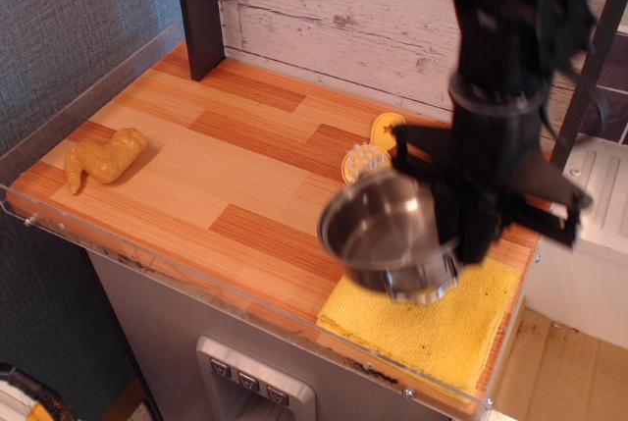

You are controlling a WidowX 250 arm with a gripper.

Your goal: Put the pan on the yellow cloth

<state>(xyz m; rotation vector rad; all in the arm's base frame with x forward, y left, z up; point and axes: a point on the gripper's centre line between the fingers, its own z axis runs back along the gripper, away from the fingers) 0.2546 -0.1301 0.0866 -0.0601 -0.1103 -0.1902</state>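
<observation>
One empty pan [385,235], gripper [461,244]-held, hangs tilted over the yellow cloth [432,328].

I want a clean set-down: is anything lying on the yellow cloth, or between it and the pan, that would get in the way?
Nothing visible does. The hand holds the pan tilted over the yellow cloth, whose visible part is bare. The brush lies behind on the wood, off the cloth.

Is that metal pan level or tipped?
Tipped: the pan, held by the end effector, shows its empty inside toward the camera.
</observation>
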